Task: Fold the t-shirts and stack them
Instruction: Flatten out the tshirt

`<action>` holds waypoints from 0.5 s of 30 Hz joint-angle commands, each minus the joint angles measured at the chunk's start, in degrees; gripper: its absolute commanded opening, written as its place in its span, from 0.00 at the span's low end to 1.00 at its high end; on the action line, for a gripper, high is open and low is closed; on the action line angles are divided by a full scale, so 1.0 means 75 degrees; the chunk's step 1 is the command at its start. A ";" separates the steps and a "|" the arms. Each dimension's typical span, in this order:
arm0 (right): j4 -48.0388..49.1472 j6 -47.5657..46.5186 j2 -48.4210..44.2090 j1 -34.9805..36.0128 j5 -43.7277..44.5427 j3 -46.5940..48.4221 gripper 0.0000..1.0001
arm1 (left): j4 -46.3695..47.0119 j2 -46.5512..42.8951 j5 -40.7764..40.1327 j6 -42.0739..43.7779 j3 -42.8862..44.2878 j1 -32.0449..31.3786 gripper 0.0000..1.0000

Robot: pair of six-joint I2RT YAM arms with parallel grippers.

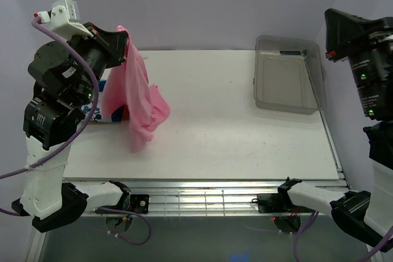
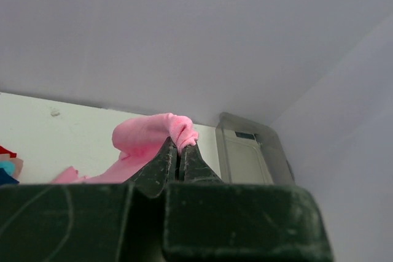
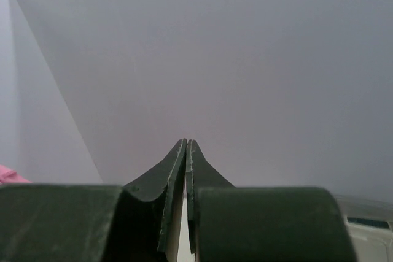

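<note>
The left pincer (image 2: 180, 150) is closed tight on a bunched fold of the pink t-shirt (image 2: 149, 137), its two dark fingers pressed together with cloth puffing out just above the tips. In the overhead view it sits raised at the upper left of the frame. The shirt hangs from it in a long crumpled drape, and the lower end rests on the white counter (image 1: 233, 133) left of centre. Just behind and to the left of the hanging cloth, the folded t-shirts (image 1: 96, 113) lie on the counter, partly hidden by the arm; a blue top with white print and a bit of red edge show. The right pincer (image 3: 186, 146) is closed on nothing, its fingers meeting at the tips, and it faces the pale wall. The clear plastic bin (image 1: 317, 84) stands at the upper right of the counter, well apart from the shirts.
</note>
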 commanded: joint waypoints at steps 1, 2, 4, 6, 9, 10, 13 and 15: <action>-0.0347 0.0421 0.0290 -0.0012 -0.0495 -0.1363 0.08 | 0.0329 -0.0405 0.1201 -0.0033 -0.0714 -0.0024 0.00; -0.0289 0.0805 0.0255 -0.0012 -0.0658 -0.1750 0.08 | 0.0318 -0.0452 0.1460 -0.0114 -0.0914 -0.0024 0.00; 0.0119 0.1078 0.0150 -0.0012 -0.1302 -0.2805 0.08 | 0.0318 -0.0418 0.2475 -0.0267 -0.1372 -0.0024 0.00; 0.0308 0.1417 0.0173 -0.0024 -0.1700 -0.3426 0.08 | 0.0352 -0.0254 0.3461 -0.0361 -0.1571 -0.0024 0.00; 0.0286 0.1536 0.0336 -0.0024 -0.1867 -0.3558 0.08 | 0.0492 0.0366 0.5477 -0.0466 -0.1584 -0.0024 0.00; 0.0251 0.1524 0.0418 -0.0024 -0.1867 -0.3570 0.08 | 0.0609 0.0646 0.5900 -0.0594 -0.1468 -0.0035 0.00; 0.0238 0.1477 0.0349 -0.0012 -0.1797 -0.3791 0.08 | 0.1567 0.0859 0.6490 -0.0794 -0.1141 -0.0304 0.00; 0.0227 0.1477 0.0313 -0.0012 -0.1739 -0.3956 0.08 | 0.1815 0.1046 0.6572 -0.0865 -0.0731 -0.0352 0.00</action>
